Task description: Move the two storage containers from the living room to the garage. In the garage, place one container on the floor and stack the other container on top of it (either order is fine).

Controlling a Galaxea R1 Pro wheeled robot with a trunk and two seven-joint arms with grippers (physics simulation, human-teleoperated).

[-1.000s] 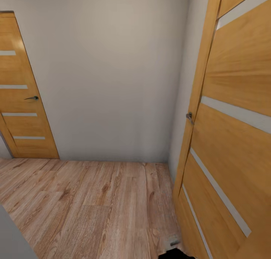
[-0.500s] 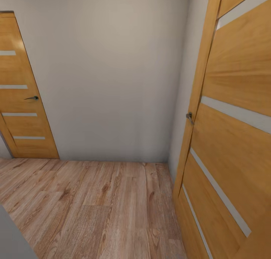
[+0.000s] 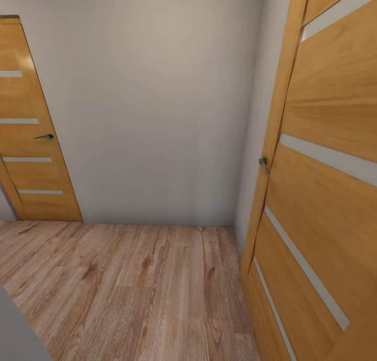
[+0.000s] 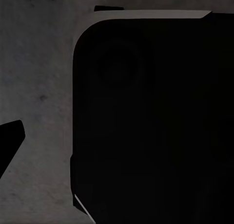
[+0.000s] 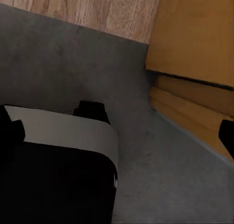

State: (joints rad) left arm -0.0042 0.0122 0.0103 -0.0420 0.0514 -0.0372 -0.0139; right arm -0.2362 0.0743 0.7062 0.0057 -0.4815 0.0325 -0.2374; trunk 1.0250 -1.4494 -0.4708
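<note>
Head view: light wood-plank flooring [image 3: 131, 293] running to a pale wall [image 3: 152, 99], closed wooden door [image 3: 29, 135] far left, second wooden door [image 3: 324, 183] near right with metal handle [image 3: 263, 163].

Left wrist view: dark robot body [image 4: 156, 121] over mottled grey concrete floor [image 4: 36, 87]; finger state impossible to tell.

Right wrist view: concrete floor meeting plank flooring beside wooden door; dark fingertips at opposite frame edges, spread apart, gripping nothing.

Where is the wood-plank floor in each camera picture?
Head view: wood-plank floor across the lower part, below the pale wall.
Right wrist view: a strip beyond the grey concrete floor, beside the orange door.
Left wrist view: grey concrete floor instead.
Shared landmark: the orange door, probably.
</note>
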